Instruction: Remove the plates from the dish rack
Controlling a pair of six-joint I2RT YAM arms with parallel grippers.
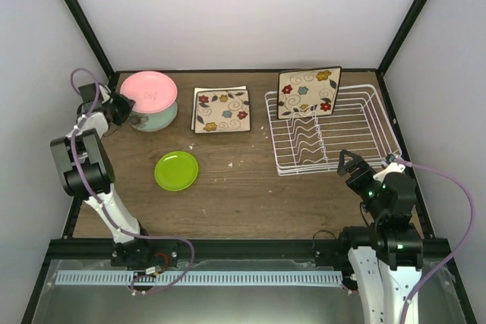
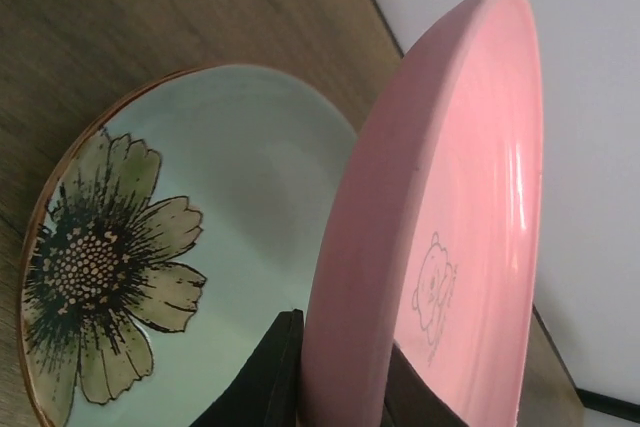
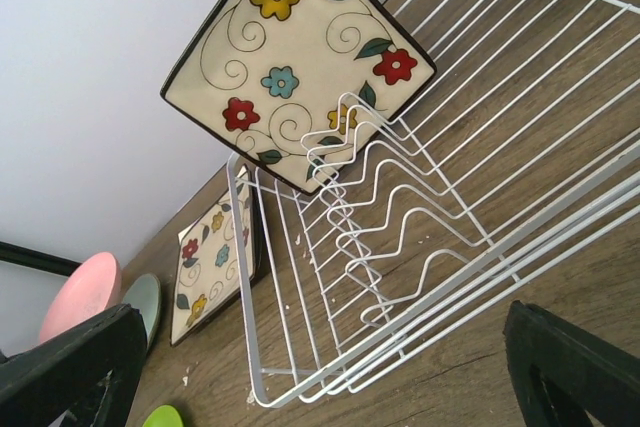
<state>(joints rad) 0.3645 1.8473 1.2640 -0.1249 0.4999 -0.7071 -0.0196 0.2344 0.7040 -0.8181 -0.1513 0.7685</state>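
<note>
One square flower plate (image 1: pixel 309 91) stood in the dish rack (image 1: pixel 357 123), at its far end. Far left of the rack, my left fingers (image 2: pixel 275 372) pinched the pink plate (image 2: pixel 450 197), right by the mint-green plate (image 2: pixel 230 177). My right fingers (image 3: pixel 70 367) were spread wide, near the rack's front.

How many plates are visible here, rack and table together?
5: a floral plate upright in the dish rack; a square plate, perhaps covering another, and a lime-green plate on the table; a pink plate gripped by the left gripper, over a mint-green plate.
</note>
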